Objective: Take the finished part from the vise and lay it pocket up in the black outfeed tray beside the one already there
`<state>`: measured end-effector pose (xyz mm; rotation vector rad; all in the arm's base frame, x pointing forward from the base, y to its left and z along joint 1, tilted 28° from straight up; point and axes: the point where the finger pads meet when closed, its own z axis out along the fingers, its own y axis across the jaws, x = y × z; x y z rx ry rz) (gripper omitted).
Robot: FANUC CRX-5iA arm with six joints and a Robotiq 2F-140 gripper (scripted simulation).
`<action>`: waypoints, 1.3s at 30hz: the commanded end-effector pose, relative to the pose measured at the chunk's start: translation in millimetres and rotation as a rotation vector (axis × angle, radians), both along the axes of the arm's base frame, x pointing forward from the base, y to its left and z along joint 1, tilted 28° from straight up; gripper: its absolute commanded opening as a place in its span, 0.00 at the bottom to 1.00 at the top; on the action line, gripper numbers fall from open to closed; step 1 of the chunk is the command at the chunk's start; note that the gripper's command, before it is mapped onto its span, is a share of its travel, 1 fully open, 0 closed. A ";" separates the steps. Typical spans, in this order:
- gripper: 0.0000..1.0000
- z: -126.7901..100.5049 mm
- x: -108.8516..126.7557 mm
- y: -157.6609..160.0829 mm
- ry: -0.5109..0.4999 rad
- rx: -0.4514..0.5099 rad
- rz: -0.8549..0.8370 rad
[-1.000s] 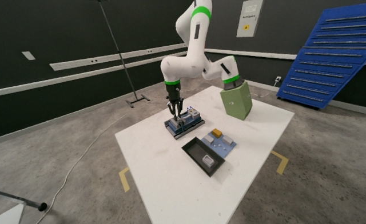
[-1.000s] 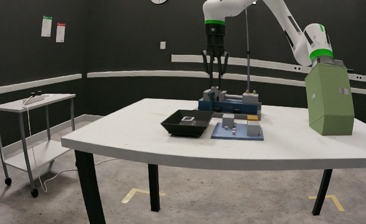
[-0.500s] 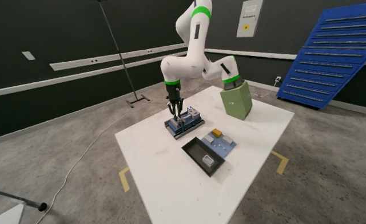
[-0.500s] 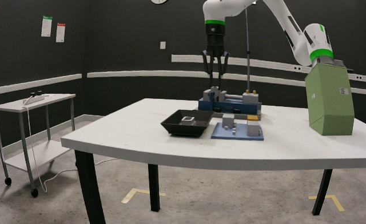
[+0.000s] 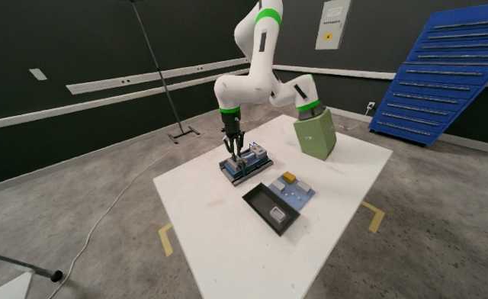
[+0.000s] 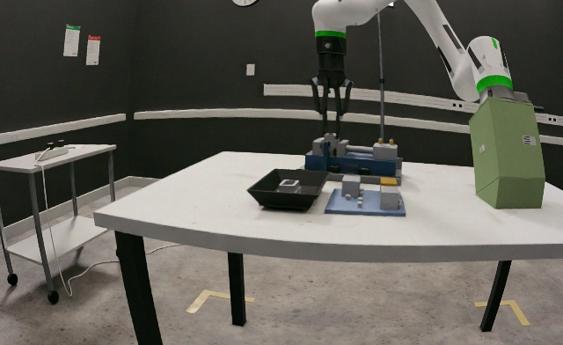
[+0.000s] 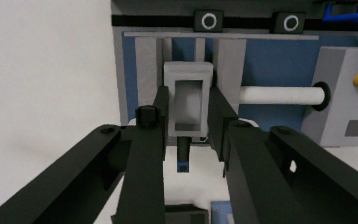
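You see gripper [image 7: 186, 131] fingers pinching finished part [image 7: 187, 102] on both sides. Part sits in vise [image 5: 246, 163], pocket up, near bench [image 5: 215, 236] far-left edge. Black outfeed tray [image 5: 254, 195] holds one pocketed block [image 5: 277, 214].

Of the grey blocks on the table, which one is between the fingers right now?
The pocketed block seated in the blue vise; the gripper is shut on its sides. The other pocketed block lies in the black tray.
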<state>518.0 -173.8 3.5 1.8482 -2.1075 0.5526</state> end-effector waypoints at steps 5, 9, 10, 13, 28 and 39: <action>0.10 0.6 0.5 0.3 -0.001 0.000 0.001; 0.10 0.6 0.5 0.3 -0.001 0.000 0.001; 0.10 0.6 0.5 0.3 -0.001 0.000 0.001; 0.10 0.6 0.5 0.3 -0.001 0.000 0.001; 0.10 6.7 0.3 3.4 -0.001 0.000 0.001; 0.10 20.2 -0.3 10.5 -0.001 0.000 0.001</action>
